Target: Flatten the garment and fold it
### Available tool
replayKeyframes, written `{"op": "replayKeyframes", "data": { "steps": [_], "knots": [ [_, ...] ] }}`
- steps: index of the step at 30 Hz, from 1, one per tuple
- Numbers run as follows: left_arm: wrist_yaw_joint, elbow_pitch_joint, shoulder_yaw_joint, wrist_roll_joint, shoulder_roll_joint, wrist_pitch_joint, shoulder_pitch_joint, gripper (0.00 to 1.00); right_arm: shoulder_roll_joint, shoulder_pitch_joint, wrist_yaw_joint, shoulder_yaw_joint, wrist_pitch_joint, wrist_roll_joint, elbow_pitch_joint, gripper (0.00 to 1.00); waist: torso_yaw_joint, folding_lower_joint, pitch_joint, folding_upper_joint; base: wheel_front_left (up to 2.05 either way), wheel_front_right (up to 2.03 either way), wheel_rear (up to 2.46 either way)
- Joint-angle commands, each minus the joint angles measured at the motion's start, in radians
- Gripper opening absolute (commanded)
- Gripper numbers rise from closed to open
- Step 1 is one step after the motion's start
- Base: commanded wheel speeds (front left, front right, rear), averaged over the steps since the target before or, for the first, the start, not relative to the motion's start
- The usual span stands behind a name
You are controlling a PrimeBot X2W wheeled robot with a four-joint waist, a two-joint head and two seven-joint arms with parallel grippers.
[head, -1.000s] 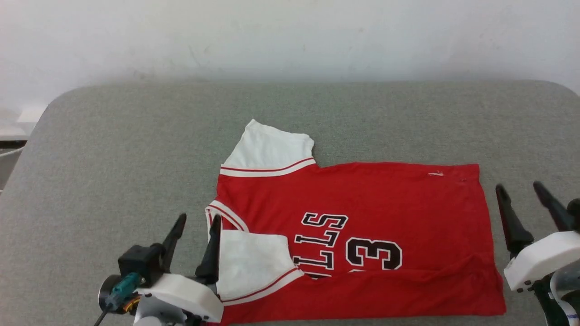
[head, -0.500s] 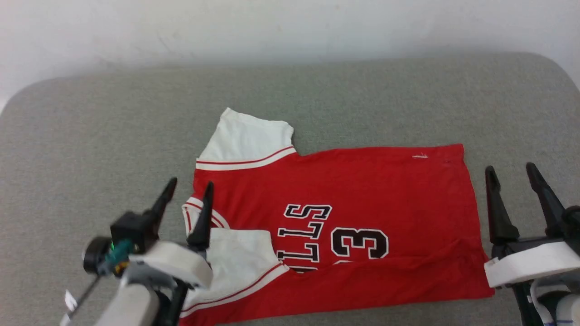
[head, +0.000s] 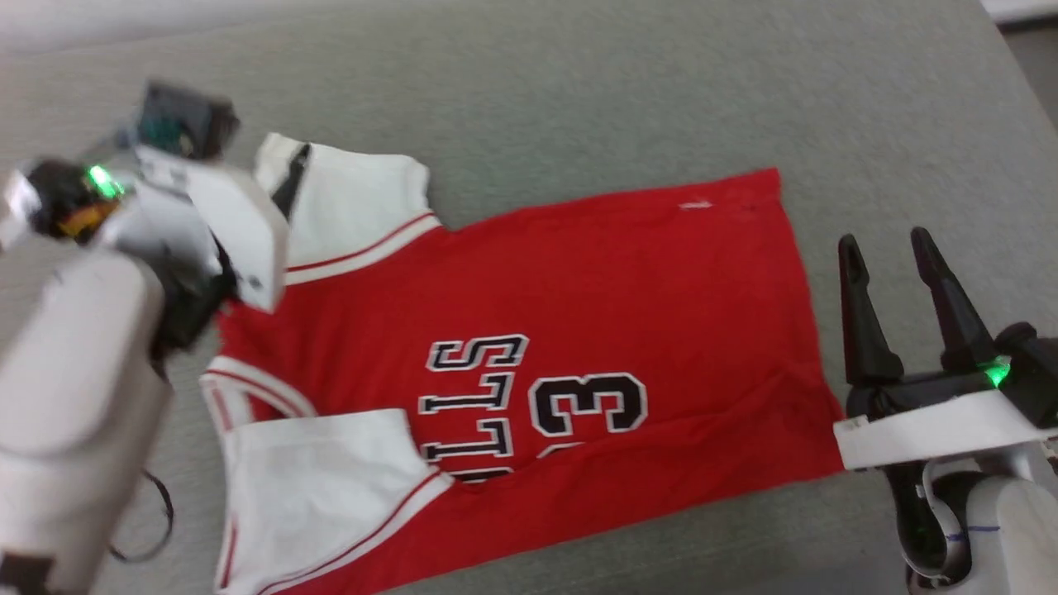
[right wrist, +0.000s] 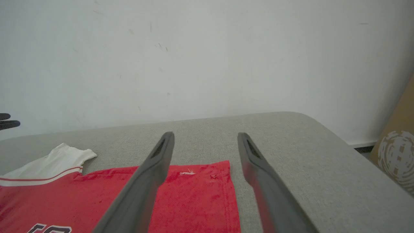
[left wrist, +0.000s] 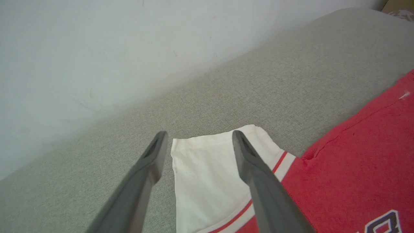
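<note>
1. The head camera had dipped and turned, so the whole scene shifted in its view. That was the camera's move, not the garment's (head: 579, 289). The garment lay in the same place, flat on the grey table (head: 579, 83), with its collar end toward the robot's left.
2. The left gripper (left wrist: 199, 136) had moved from beside the near sleeve (head: 322, 479) out to the far sleeve (head: 355, 198). Its wrist view showed the fingers spread wide on either side of that sleeve's outer corner, gripping nothing.
3. The right gripper (head: 884, 241) had stayed just beside the hem (head: 806, 330). It was also spread wide and empty, and clear of the cloth.
4. The near sleeve lay turned in over the red body. The near long edge looked folded up, and it cut off part of the lettering.
5. Judged from this, the near side was already folded and the far side was next. The left gripper seemed set to take the far sleeve. The right one appeared placed to take the far hem corner, so the two could bring that edge over together.
6. No container was in use, and the garment rested straight on the table. A brown thing (right wrist: 397, 152) past the table's edge in the right wrist view might have been a box. What it held could not be told.
</note>
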Motion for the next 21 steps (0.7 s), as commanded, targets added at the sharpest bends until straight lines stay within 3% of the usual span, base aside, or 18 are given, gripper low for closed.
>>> {"op": "replayKeyframes", "data": {
  "steps": [1, 5, 11, 15, 21],
  "knots": [
    [-0.006, 0.012, 0.0, -0.006, 0.009, 0.018, -0.027, 1.0, 0.003, -0.017, -0.001, 0.004, -0.006, 0.008, 0.001, 1.0, -0.108, -0.0003, 0.104, 0.0, 0.0, 0.0, 0.0],
    [-0.041, 0.125, -0.023, -0.03, 0.045, 0.232, -0.156, 1.0, 0.007, -0.043, -0.001, 0.035, -0.027, 0.01, 0.005, 1.0, -0.153, -0.0003, 0.134, 0.0, 0.0, 0.0, 0.0],
    [-0.049, 0.231, -0.045, -0.036, 0.092, 0.483, -0.283, 1.0, 0.01, -0.059, -0.001, 0.057, -0.056, 0.072, -0.015, 1.0, -0.189, -0.0003, 0.173, 0.0, 0.0, 0.0, 0.0],
    [-0.028, 0.281, -0.034, -0.049, 0.111, 0.551, -0.309, 1.0, 0.011, -0.061, -0.001, 0.063, -0.063, 0.08, -0.017, 1.0, -0.198, -0.0003, 0.19, 0.0, 0.0, 0.0, 0.0],
    [-0.019, 0.308, -0.032, -0.068, 0.116, 0.571, -0.28, 1.0, 0.011, -0.064, -0.001, 0.062, -0.072, 0.081, -0.005, 1.0, -0.196, -0.0003, 0.207, 0.0, 0.0, 0.0, 0.0]
  ]
}}
